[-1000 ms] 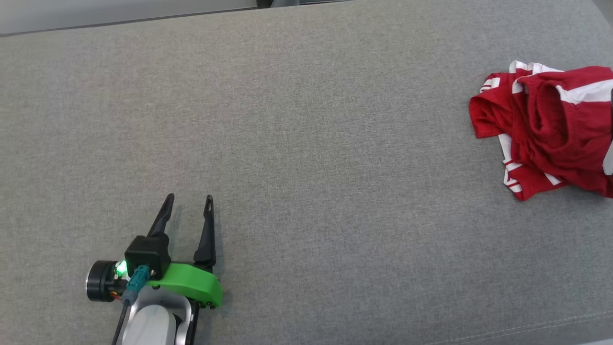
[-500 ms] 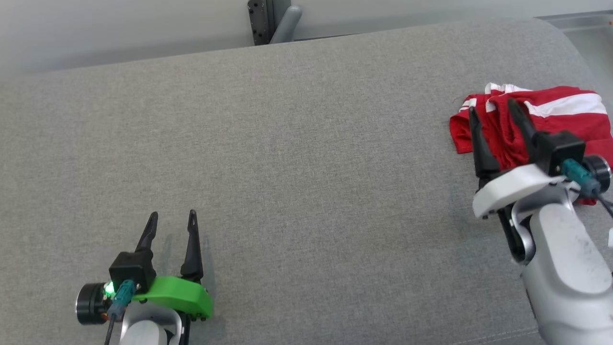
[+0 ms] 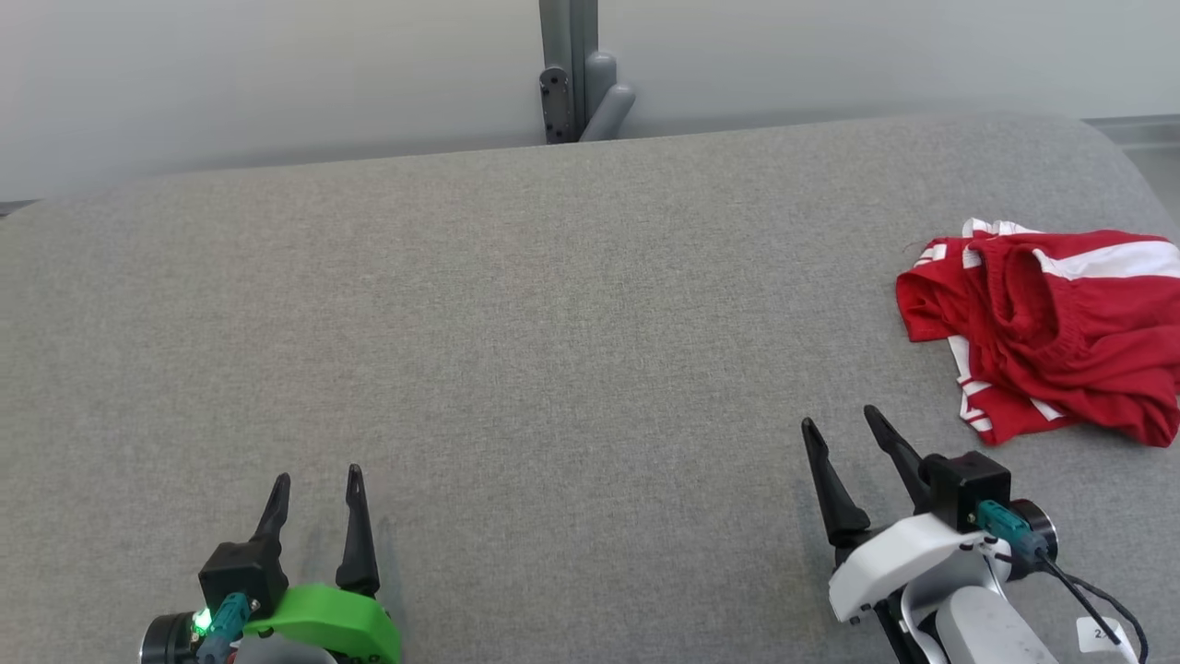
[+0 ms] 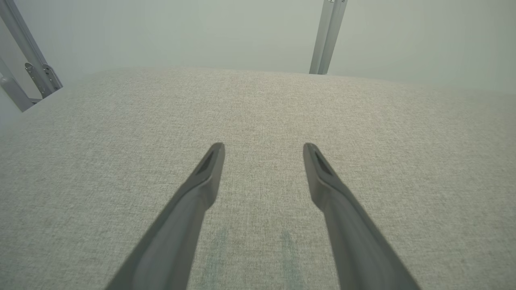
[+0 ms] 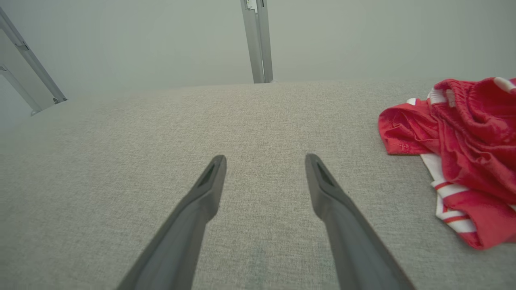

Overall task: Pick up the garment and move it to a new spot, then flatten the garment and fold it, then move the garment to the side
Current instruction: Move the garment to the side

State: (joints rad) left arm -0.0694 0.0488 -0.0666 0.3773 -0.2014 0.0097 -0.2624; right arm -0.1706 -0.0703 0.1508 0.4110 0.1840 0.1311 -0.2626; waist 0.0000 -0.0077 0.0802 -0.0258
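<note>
Right now both grippers stand with jaws wide apart and nothing between them. The right gripper [image 3: 841, 419] and the left gripper [image 3: 317, 475] both hang low over the grey pad [image 3: 553, 323], fingers pointing away from the robot.

The garment [image 3: 1051, 341], red with white stripes, lies in a rumpled bundle ahead of the right gripper and off to its right, near but not touching it. From the left gripper it is well apart, far across to the right, so the right arm is plainly the nearer one. The bundle looks broader across than deep, but it runs off the right edge of the head view, so you cannot settle its true long axis from there.

It is loosely folded in layers. Folded like this, it could be waiting for the move to the side or already be lying there; the pictures do not tell you which.

The right wrist view gives you what the head view does not: the bundle's near side seen low, with a striped hem [image 5: 447, 201] lying on the pad and a ridge of red folds [image 5: 463, 117] standing up behind it. That view cuts the garment off at its right edge too. Ahead of the left fingers [image 4: 209, 169], the left wrist view has bare pad.
</note>
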